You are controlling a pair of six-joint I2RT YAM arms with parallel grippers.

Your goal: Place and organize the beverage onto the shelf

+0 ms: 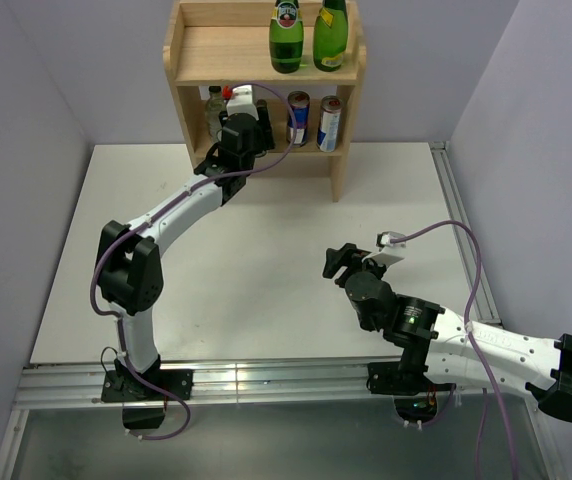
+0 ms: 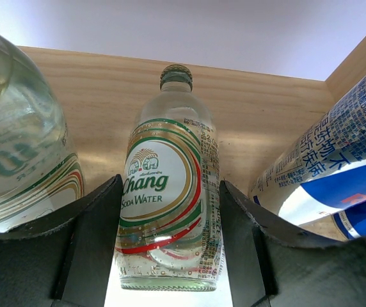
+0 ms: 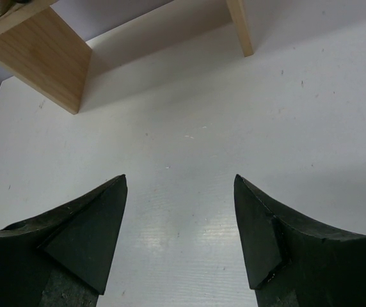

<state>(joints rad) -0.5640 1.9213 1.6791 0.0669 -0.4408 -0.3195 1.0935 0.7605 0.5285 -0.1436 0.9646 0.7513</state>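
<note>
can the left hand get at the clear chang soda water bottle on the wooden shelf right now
Likely yes: the left hand has a finger either side of the clear glass Chang soda water bottle, nothing between; whether it grips is unclear.

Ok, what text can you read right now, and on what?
"Chang": label of the middle clear bottle.
"SODA WATER": same label, below.
Clear bottle on the left: lettering distorted, unreadable.
Can on the right: dense print, too blurred.
Green bottles, overhead view: labels too small.
</note>
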